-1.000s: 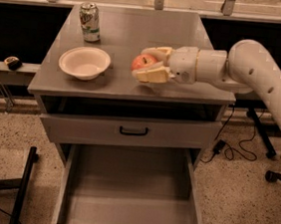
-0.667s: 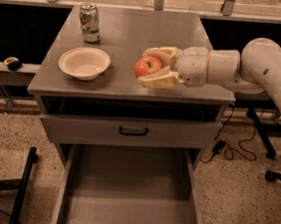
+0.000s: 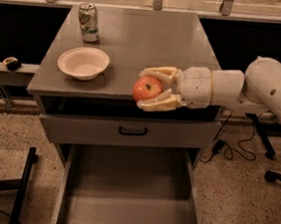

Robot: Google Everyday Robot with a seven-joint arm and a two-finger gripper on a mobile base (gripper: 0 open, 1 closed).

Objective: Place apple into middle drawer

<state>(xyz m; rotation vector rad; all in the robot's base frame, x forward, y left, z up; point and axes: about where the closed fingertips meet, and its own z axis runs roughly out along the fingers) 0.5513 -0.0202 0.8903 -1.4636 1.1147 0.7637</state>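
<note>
The red apple point(image 3: 148, 88) with yellowish patches is held between the two pale fingers of my gripper point(image 3: 144, 90), which is shut on it. The gripper reaches in from the right on a white arm point(image 3: 273, 88). It holds the apple at the front edge of the grey cabinet top point(image 3: 138, 38), just above the closed drawer front. The middle drawer point(image 3: 128, 183) is pulled out below, towards the camera. Its bare grey floor shows nothing inside. The apple is not yet above the open drawer.
A white bowl point(image 3: 83, 62) stands on the cabinet top at the left, and a drink can point(image 3: 89, 22) stands behind it. The closed drawer front with a black handle point(image 3: 132, 131) is between the top and the open drawer. Cables point(image 3: 237, 144) lie on the floor at the right.
The gripper has carried the apple from the middle of the cabinet top towards its front edge, closer to the camera and to the open drawer.
</note>
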